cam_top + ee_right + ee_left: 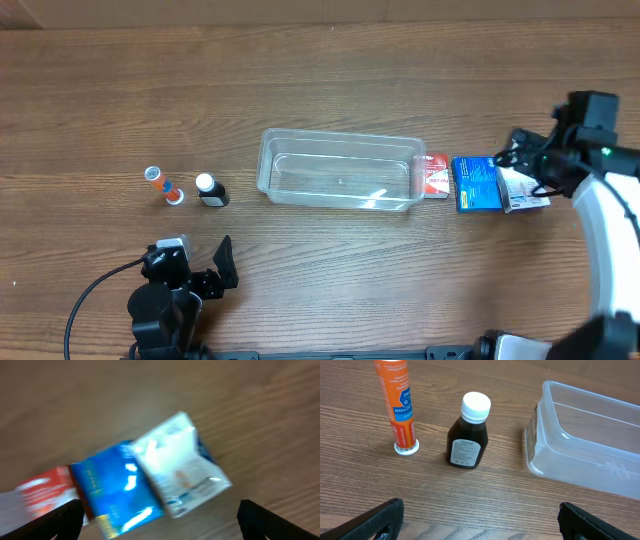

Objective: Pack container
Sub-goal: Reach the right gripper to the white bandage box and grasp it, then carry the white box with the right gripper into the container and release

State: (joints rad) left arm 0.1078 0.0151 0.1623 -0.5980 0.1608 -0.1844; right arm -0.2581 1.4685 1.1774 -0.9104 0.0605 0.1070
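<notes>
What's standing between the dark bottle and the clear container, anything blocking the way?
Nothing visible does. Only bare table separates the dark bottle from the container; the orange tube stands on the bottle's other side.

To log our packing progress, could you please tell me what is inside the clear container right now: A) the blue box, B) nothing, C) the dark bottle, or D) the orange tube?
B: the container shows only its own bare floor. The dark bottle and orange tube stand on the wood off one end, and the blue box lies off the other end.
</notes>
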